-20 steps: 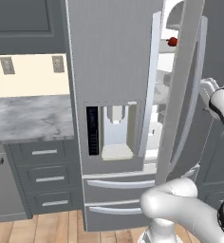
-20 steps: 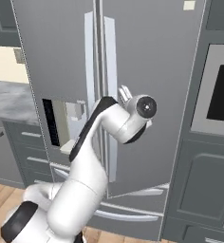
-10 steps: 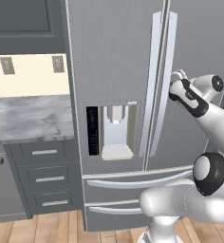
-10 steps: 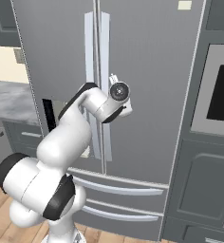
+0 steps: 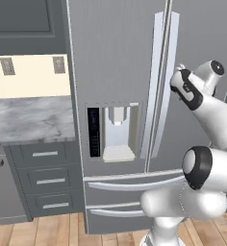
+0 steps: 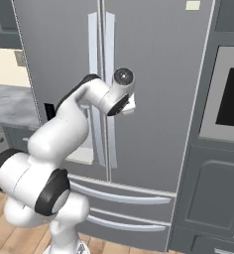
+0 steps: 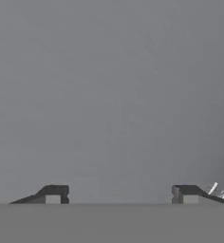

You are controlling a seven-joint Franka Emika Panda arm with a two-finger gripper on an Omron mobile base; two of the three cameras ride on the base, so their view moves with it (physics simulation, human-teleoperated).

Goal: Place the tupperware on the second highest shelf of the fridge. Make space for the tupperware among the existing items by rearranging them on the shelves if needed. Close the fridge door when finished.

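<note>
The fridge (image 5: 120, 72) is standing with both upper doors shut, handles (image 5: 156, 86) side by side at the centre seam. The gripper (image 7: 118, 193) is facing the right door's flat grey front, jaws standing released and wide apart with nothing between them. The marble bench (image 5: 29, 117) is lying left of the fridge.

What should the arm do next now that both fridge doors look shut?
Probably ease the hand straight back from the fridge and stop. Both upper doors sit flush with their long handles side by side, no shelf showing, and the gripper faces plain grey door with its jaws apart on nothing, so no push seems left.
</note>
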